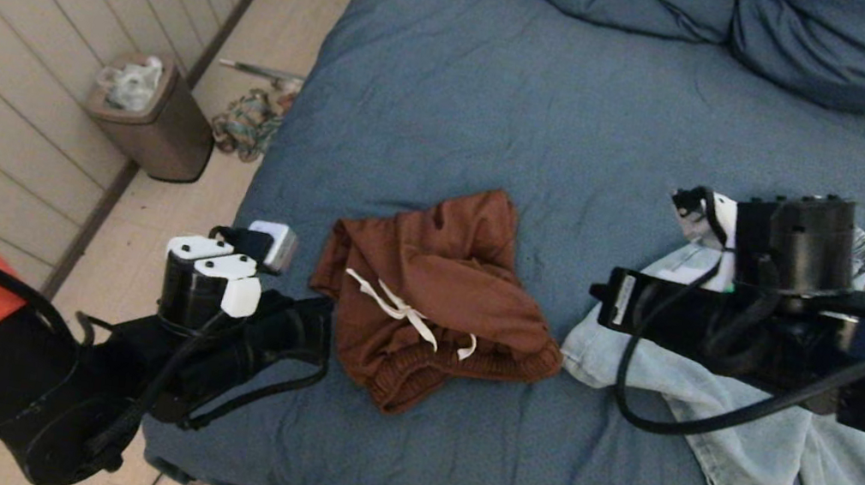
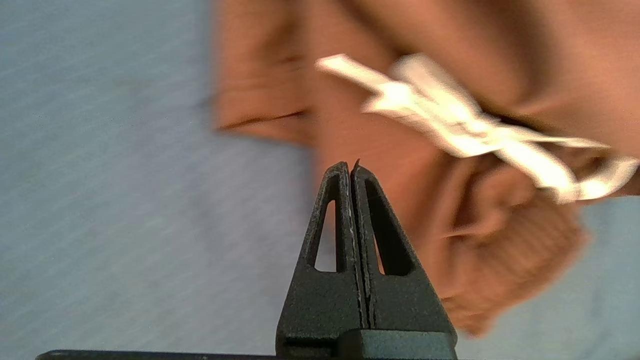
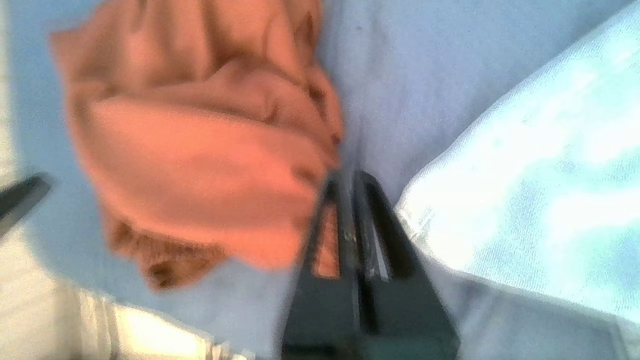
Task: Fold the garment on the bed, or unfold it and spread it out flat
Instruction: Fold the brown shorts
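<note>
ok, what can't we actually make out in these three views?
- Head view: the right claw is hidden by its own wrist; the left claw by its arm.
- Head view: the jeans are partly covered by the right arm and cut off by the frame edge.
- Right wrist view: the brown shorts are blurred, so their folds are unreadable.

Head camera looked steeply down over the bed [image 1: 589,129]. Both wrist cameras sat close above it, sharing the rust-brown shorts [image 1: 433,295] with the head view.
</note>
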